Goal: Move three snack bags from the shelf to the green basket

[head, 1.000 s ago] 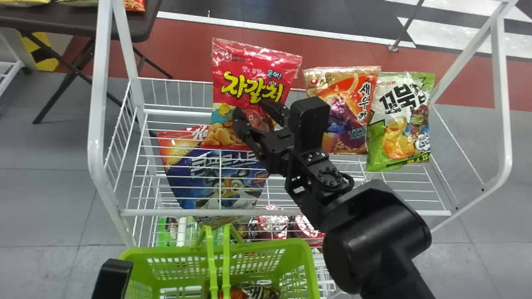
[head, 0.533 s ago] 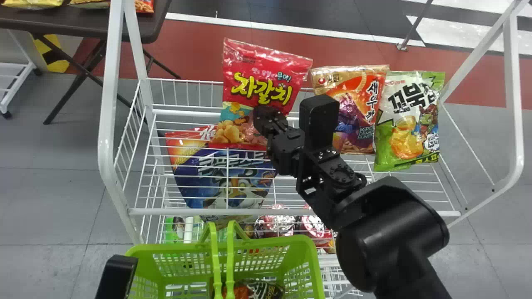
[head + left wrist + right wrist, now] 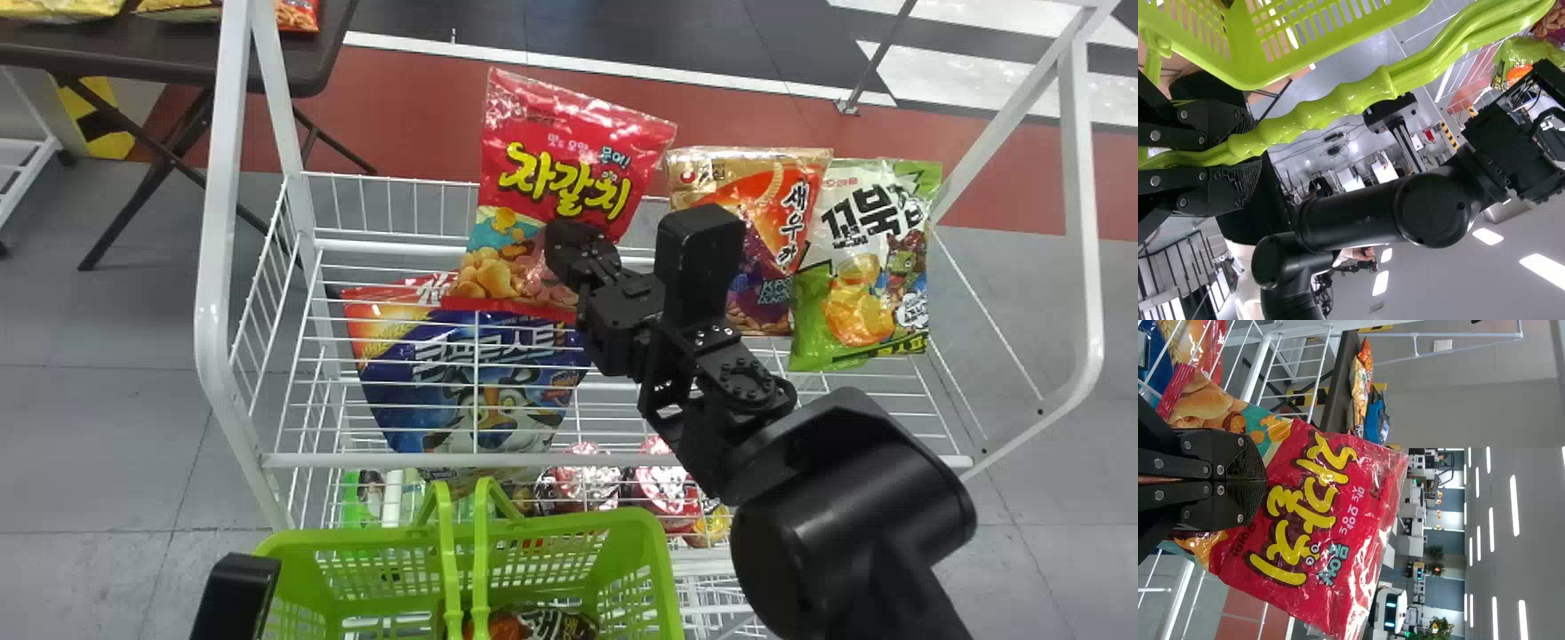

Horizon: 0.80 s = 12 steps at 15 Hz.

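Note:
My right gripper [image 3: 569, 253] is closed on the front of the red snack bag [image 3: 569, 169], which stands tilted at the shelf's left part. In the right wrist view, the fingers of the right gripper [image 3: 1265, 480] meet on the lower part of the red bag [image 3: 1331, 500]. An orange snack bag [image 3: 782, 222] and a green-and-white one [image 3: 858, 293] stand to its right. Part of my left gripper [image 3: 236, 591] shows beside the green basket [image 3: 640, 551]. In the left wrist view, the left gripper [image 3: 1248, 153] grips the basket handle [image 3: 1331, 107]. A dark package [image 3: 551, 622] lies inside the basket.
The white wire shelf [image 3: 356, 460] has upright posts at both sides. Below its top level are a blue cereal bag [image 3: 471, 382] and several round packages [image 3: 582, 480]. A dark table [image 3: 160, 58] with snack bags stands behind at the left.
The right gripper has closed on the red bag. The bag has shifted slightly up and to the right against the shelf, toward the orange bag. The head view has shifted a little.

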### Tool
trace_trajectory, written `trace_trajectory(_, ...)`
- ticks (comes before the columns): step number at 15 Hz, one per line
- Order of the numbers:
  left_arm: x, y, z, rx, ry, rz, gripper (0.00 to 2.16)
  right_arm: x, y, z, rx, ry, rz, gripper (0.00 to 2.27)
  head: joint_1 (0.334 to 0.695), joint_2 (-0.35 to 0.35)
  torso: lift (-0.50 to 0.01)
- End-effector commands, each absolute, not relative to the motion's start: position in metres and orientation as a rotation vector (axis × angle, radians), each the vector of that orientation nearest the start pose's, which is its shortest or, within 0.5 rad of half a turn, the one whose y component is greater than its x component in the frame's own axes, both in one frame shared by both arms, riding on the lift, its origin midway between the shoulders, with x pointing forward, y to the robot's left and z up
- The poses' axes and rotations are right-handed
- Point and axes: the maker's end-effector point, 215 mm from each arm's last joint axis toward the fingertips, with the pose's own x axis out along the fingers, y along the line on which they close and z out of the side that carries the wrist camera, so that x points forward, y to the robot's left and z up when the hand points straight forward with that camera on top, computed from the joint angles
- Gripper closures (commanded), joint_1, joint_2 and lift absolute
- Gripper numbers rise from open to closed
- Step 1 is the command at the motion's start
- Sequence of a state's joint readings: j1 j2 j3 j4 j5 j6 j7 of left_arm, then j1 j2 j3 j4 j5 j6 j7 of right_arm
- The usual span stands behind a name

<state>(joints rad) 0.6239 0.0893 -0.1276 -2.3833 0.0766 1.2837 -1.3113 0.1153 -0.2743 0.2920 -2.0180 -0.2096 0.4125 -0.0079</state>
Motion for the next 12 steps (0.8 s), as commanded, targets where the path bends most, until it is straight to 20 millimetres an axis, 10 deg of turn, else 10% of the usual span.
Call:
trace_trajectory(1, 0.139, -0.017, -0.372, -0.713, 0.971, -1.358, 1.84, 0.507, -0.094, -0.302, -0.046, 0.154, 0.399, 2.23, 0.695, -0.204, -0.043)
trace_trajectory(6, 0.141, -0.015, -0.373, -0.707, 0.971, -1.352, 1.84, 0.453, -0.113, -0.302, -0.094, 0.326, 0.430, 2.23, 0.695, -0.210, -0.043)
trace_trajectory(12, 0.143, -0.017, -0.375, -0.710, 0.968, -1.360, 1.84, 0.340, -0.181, -0.319, -0.227, 0.659, 0.432, 2.23, 0.695, -0.346, -0.043)
